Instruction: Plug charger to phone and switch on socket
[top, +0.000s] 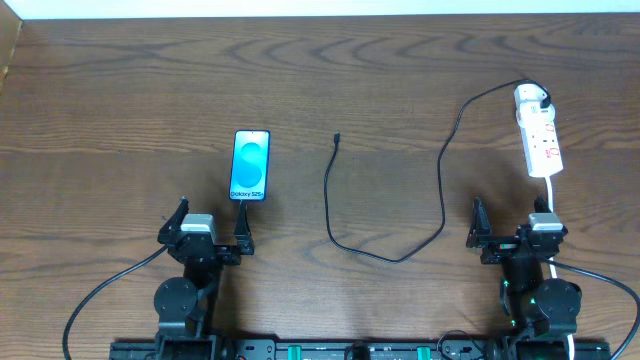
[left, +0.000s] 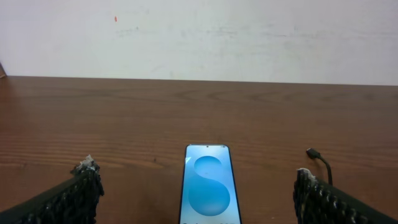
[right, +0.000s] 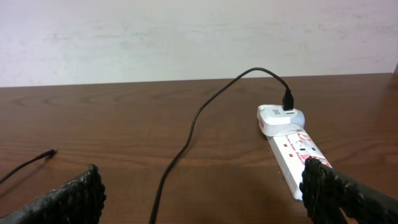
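Observation:
The phone (top: 250, 166) lies flat left of centre, its blue screen (left: 209, 186) facing up. The charger cable (top: 443, 190) runs in a black loop from its small plug tip (top: 337, 137) to a white adapter (top: 530, 97) seated in the far end of the socket (top: 542, 140). Plug tip (left: 311, 153) and phone lie apart. My left gripper (top: 212, 232) rests just near of the phone, open and empty (left: 196, 198). My right gripper (top: 517, 229) sits near of the socket (right: 292, 153), open and empty (right: 202, 196), with the cable (right: 186, 144) between its fingers' line of sight.
The wooden table (top: 120, 100) ends at a pale wall along the far side. A white cord (top: 552, 192) leaves the socket's near end and passes beside the right arm. Black arm leads (top: 95, 300) trail at the front corners.

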